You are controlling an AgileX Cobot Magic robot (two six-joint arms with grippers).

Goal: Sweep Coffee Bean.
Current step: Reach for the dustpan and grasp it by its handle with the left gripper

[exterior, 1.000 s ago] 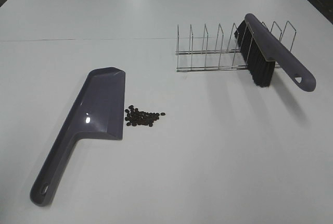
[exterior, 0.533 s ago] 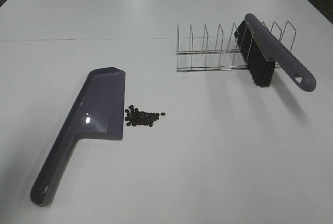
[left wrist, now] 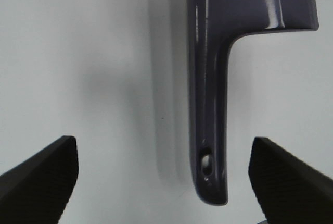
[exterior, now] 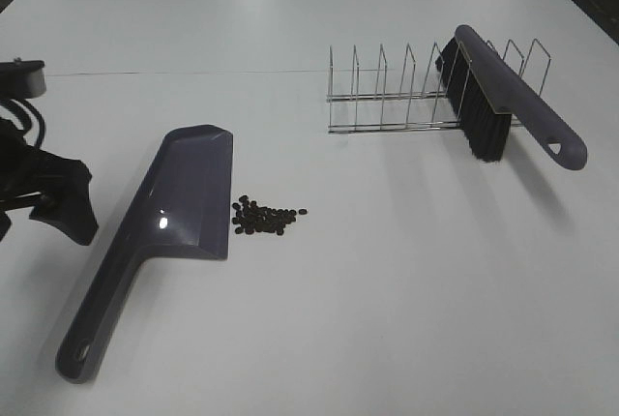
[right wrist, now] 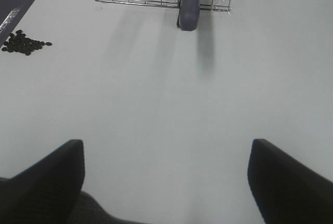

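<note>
The sweeping is not yet beginning, by my reading. The coffee bean heap is lying loose on the counter, toward the left and front edges, just beside the long open lip of the dustpan and apparently not touching it; no beans are showing inside the pan. The dustpan is lying flat with its handle pointing at the front left corner. The brush is sitting untouched in the wire rack near the far right corner, bristles hanging down, handle pointing at the right edge.

The left gripper is hovering by the left edge, its jaws standing wide apart and holding nothing; in its wrist view the handle end is lying between them, nearer one jaw, and touching neither. The right gripper is hanging over bare counter on the right side, well apart from the rack, jaws likewise spread and empty.

So every step is remaining: gripping the dustpan handle, lifting the brush from the rack, then pushing the heap into the pan.
</note>
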